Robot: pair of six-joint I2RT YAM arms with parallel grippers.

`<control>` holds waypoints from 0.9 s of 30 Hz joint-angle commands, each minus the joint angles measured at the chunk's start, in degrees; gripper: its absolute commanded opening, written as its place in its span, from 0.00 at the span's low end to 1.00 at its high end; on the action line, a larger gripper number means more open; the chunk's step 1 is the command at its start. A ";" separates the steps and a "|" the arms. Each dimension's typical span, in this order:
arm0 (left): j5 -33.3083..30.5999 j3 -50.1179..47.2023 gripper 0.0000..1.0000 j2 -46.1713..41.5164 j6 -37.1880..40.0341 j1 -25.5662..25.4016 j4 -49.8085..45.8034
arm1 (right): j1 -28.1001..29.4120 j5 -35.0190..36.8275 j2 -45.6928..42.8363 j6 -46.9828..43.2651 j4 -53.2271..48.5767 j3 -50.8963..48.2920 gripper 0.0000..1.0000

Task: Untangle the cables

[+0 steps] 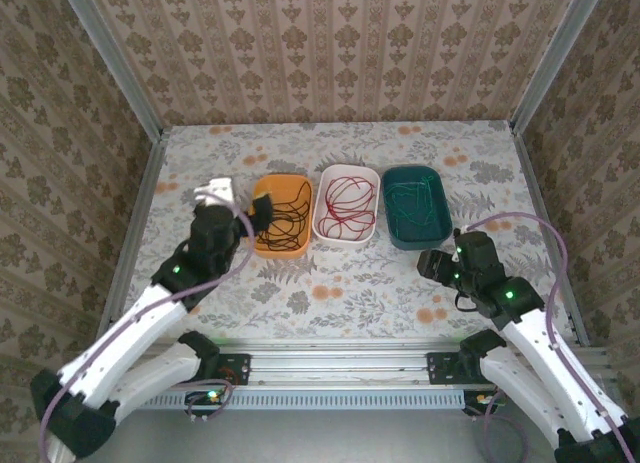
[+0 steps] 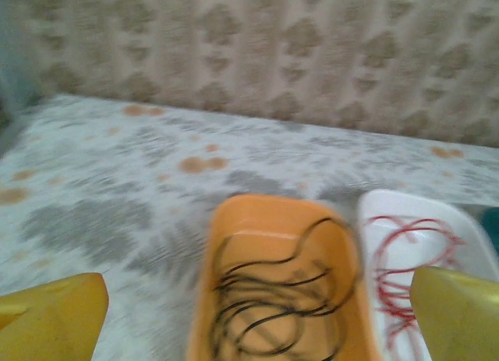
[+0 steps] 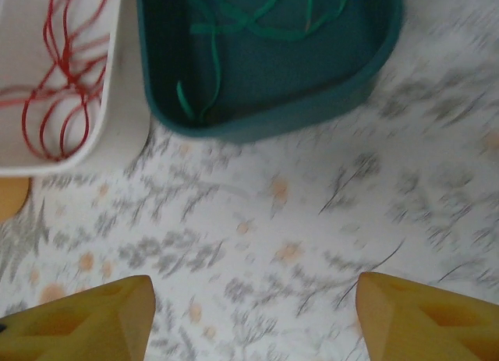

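Table (image 1: 330, 288), flower-patterned, walled on three sides. Three trays in a row across the middle, touching or nearly so.

- Orange tray (image 1: 281, 250), left. Black cable (image 1: 290, 218) lies coiled loosely inside it. Left wrist view: same tray (image 2: 273, 207) just below the camera, black loops (image 2: 273, 295) on its floor.
- White tray (image 1: 346, 239), centre. Red cable (image 1: 345, 205) inside, in open loops. Seen also at the right of the left wrist view (image 2: 376, 214) with red strands (image 2: 398, 260), and at the left of the right wrist view (image 3: 129, 104), red loops (image 3: 62, 88).
- Teal tray (image 1: 412, 242), right. Green cable (image 1: 415, 203) inside. Right wrist view: tray wall (image 3: 296, 115), green cable (image 3: 234, 22) on the floor, one end trailing toward the near-left corner.

No cable crosses from one tray into another.

Left gripper (image 1: 260, 215) at the orange tray's left rim. Wrist view: fingers (image 2: 54, 318) wide apart, nothing between them, gripper (image 2: 257, 287) over the tray's near end.

Right gripper (image 1: 437, 264) just near of the teal tray, over bare table. Wrist view: fingers (image 3: 93, 318) spread wide, gripper (image 3: 255, 287) holds nothing; only tabletop below.
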 commanded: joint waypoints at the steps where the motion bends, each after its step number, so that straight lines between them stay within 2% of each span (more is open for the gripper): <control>1: -14.14 -6.17 1.00 -7.18 -1.47 0.83 -12.54 | -0.15 13.29 -5.31 -3.50 10.78 -3.78 0.83; 2: -15.84 -7.71 1.00 -9.71 0.43 1.62 -13.11 | -0.15 16.77 -7.38 -4.27 16.55 -6.72 0.99; 4: -19.05 -10.56 1.00 -13.03 2.70 3.83 -13.17 | -0.18 23.25 -9.97 -7.12 29.82 -13.64 1.00; 6: -20.35 -13.93 1.00 -14.80 6.57 6.89 -9.90 | -0.08 30.10 -8.86 -10.53 40.76 -19.12 1.00; 7: -20.56 -15.64 1.00 -14.97 7.80 8.69 -7.69 | -0.22 34.15 -6.46 -11.21 43.99 -20.47 1.00; 9: -18.87 -19.21 1.00 -14.02 10.98 11.23 -1.39 | -0.39 41.72 -0.21 -7.67 43.03 -18.23 1.00; 11: -15.24 -21.99 1.00 -11.05 14.80 16.08 5.36 | -0.61 43.67 7.75 -11.43 47.84 -15.45 1.00; 16: -11.10 -22.09 1.00 4.00 11.47 23.78 13.24 | -1.12 47.05 25.77 -26.33 56.44 -10.22 1.00; 19: -9.98 -21.54 1.00 13.10 13.28 24.88 21.44 | -4.25 45.67 33.54 -26.90 65.00 -12.31 1.00; 20: -9.16 -21.62 1.00 14.96 15.45 24.73 24.87 | -4.51 44.23 34.38 -27.11 64.59 -11.53 1.00; 22: -5.68 -21.56 1.00 18.63 19.91 25.37 32.19 | -6.80 36.54 36.14 -30.20 75.60 -14.05 1.00; 27: 4.73 -19.89 1.00 26.23 22.05 30.59 42.16 | -16.08 11.82 40.03 -27.47 89.62 -17.89 1.00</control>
